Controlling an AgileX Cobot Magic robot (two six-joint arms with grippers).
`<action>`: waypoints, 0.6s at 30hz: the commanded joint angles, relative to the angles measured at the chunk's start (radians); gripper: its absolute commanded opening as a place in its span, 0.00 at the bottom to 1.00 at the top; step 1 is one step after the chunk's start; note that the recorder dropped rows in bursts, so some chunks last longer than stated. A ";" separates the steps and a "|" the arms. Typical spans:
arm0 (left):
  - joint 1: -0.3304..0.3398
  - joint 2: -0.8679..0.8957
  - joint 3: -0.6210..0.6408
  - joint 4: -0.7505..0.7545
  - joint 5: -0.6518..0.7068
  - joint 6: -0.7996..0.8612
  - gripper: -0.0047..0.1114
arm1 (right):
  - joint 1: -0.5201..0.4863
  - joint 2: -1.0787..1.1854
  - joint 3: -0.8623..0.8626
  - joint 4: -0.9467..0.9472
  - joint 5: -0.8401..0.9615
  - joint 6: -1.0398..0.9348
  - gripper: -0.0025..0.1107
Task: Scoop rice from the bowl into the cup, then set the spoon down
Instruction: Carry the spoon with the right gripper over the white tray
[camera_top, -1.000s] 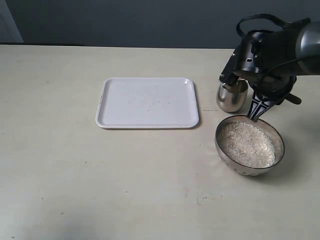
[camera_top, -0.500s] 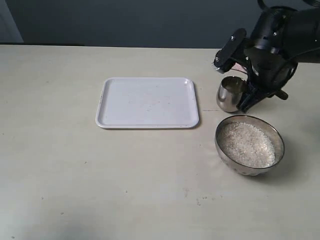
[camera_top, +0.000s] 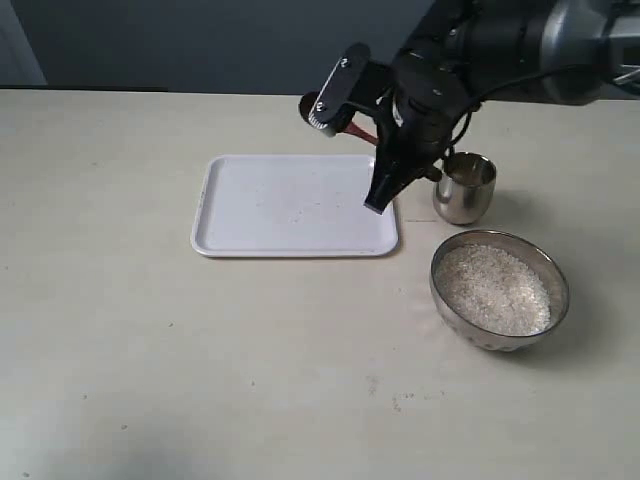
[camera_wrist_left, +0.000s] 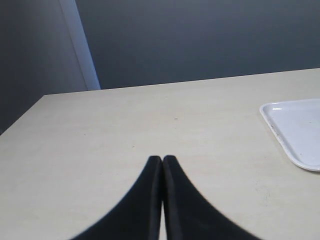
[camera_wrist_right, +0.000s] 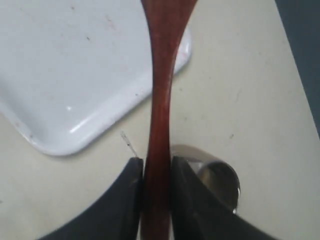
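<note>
Right gripper (camera_wrist_right: 156, 162): jaws clamped on the spoon (camera_wrist_right: 159, 100), one finger on each side of the slim reddish-brown handle, so the tool cannot roll or swing. The grip sits partway along the handle. The oval head is out of the right wrist view, so whether it carries any grains cannot be told.

Position: in the exterior view the right arm hangs over the right edge of the white tray (camera_top: 290, 205), left of the cup (camera_top: 465, 188) and clear of it. The bowl (camera_top: 480, 335) stands to the near right of the cup, just beside it, with rice (camera_top: 495, 288) filling most of its floor. What the cup holds cannot be seen from here.

Judgement: with the spoon away from both vessels and over the flat tray, the step in hand looks like the set-down. The tray is probably the chosen landing place because it is open, level and apart from the steel ware.

Left gripper (camera_wrist_left: 162, 161): fingers pressed together, nothing between them, high over the bare table (camera_top: 150, 350) at the left, apparently parked out of the way.

Risk: if the jaws let go while the spoon is high, it may bounce or slide off the tray rim.
</note>
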 joint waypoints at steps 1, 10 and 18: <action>-0.007 -0.004 -0.003 -0.001 -0.013 -0.004 0.04 | 0.030 0.062 -0.075 0.068 -0.026 -0.066 0.01; -0.007 -0.004 -0.003 -0.001 -0.013 -0.004 0.04 | 0.070 0.169 -0.170 0.179 -0.060 -0.106 0.01; -0.007 -0.004 -0.003 -0.001 -0.013 -0.004 0.04 | 0.072 0.206 -0.193 0.254 -0.067 -0.106 0.01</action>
